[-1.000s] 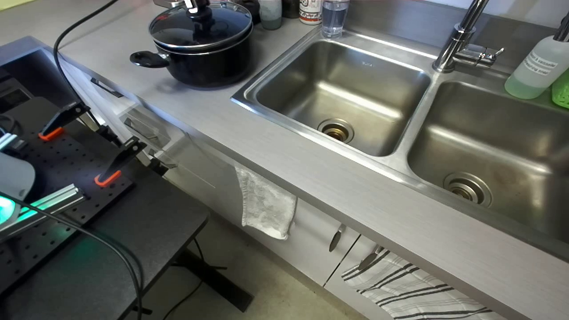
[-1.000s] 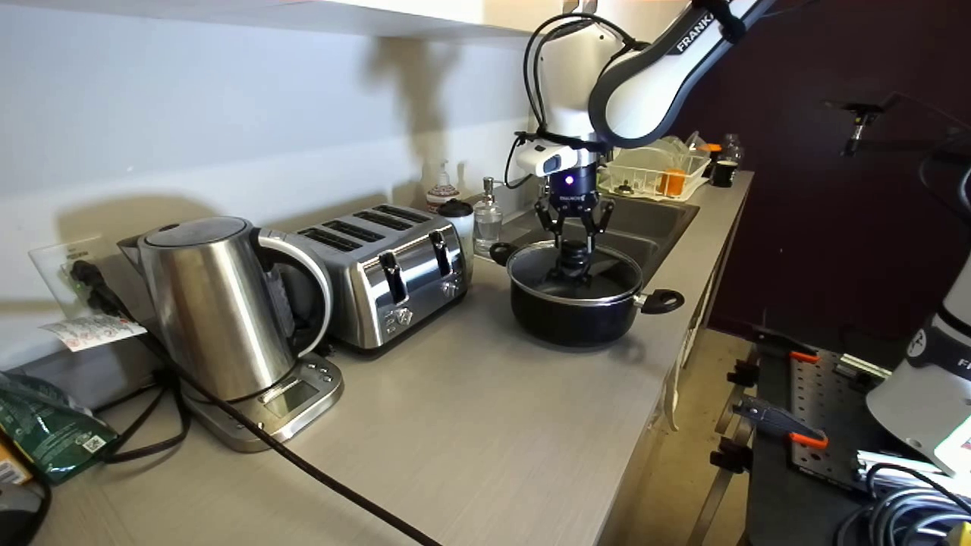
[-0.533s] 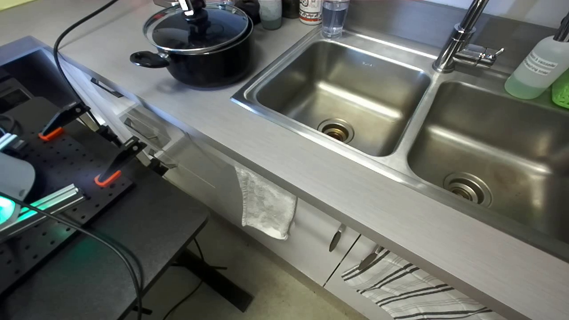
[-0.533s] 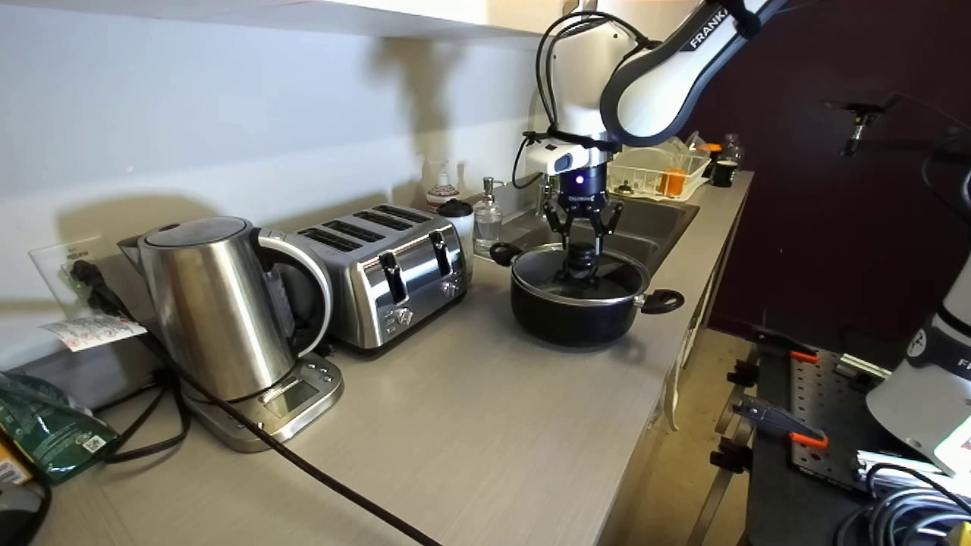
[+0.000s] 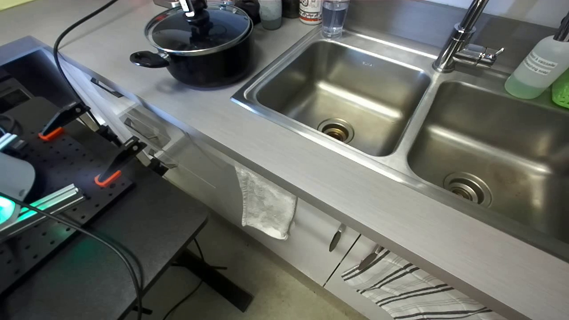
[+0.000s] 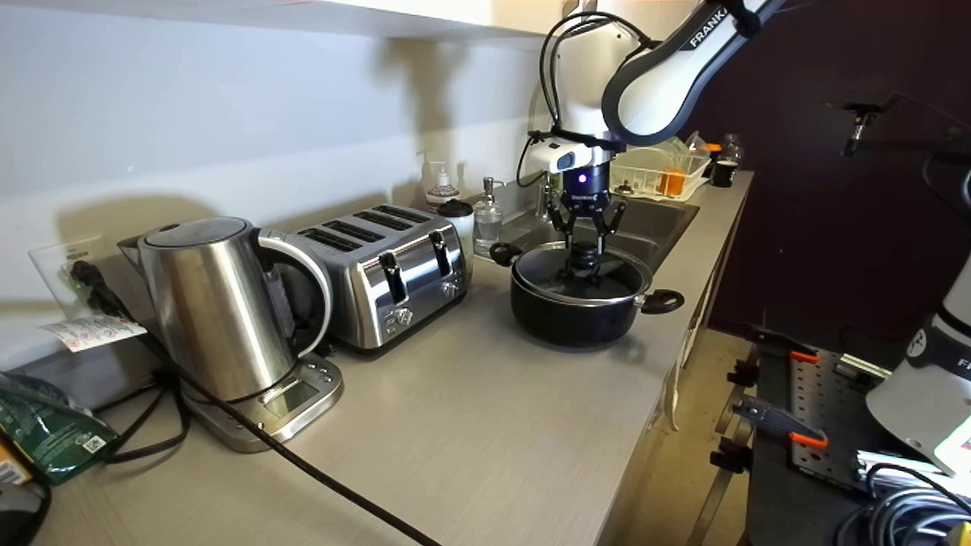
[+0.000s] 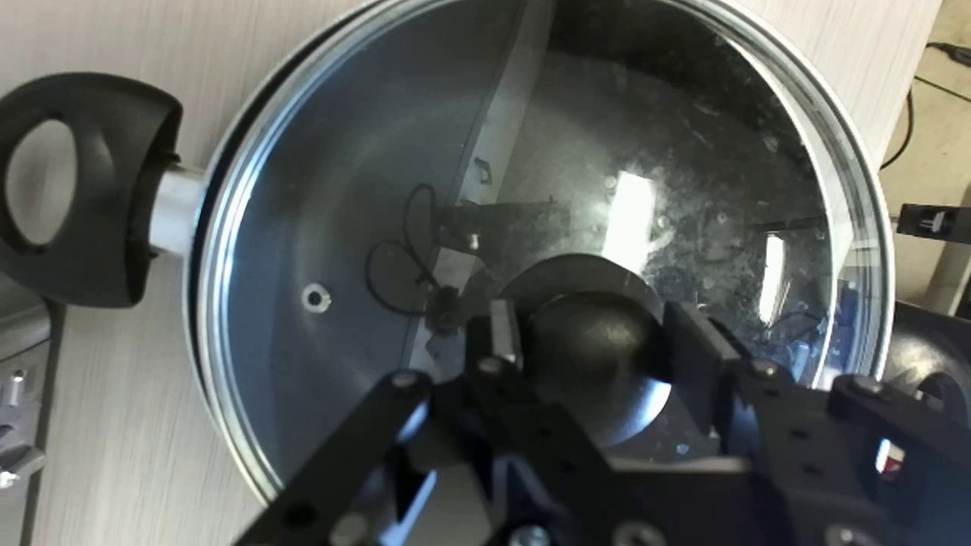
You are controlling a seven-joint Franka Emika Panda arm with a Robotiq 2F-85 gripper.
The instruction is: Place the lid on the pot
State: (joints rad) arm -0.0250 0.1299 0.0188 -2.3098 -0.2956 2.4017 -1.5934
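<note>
The clear glass lid (image 5: 178, 38) with its metal rim lies over the mouth of the black pot (image 5: 213, 71). It also covers the pot (image 6: 573, 322) in another exterior view. In the wrist view the lid (image 7: 356, 189) is nearly centred, with a thin strip of dark pot rim showing by the handle (image 7: 98, 250). My gripper (image 6: 586, 243) points straight down with its fingers on either side of the lid's black knob (image 6: 583, 259). In the wrist view the gripper (image 7: 599, 341) is shut on the knob. Whether the lid rim touches all round is hard to tell.
A steel double sink (image 5: 338, 98) is beside the pot. A toaster (image 6: 387, 273), a kettle (image 6: 220, 303) and a soap bottle (image 6: 488, 216) stand along the wall. A black cable (image 6: 326, 478) crosses the counter. The pot's handle (image 6: 662, 302) points toward the counter's front edge.
The gripper and lid have moved away from the kettle-side camera and slightly toward the counter's front. In the last half second they shift only a little, and the lid levels slightly.
</note>
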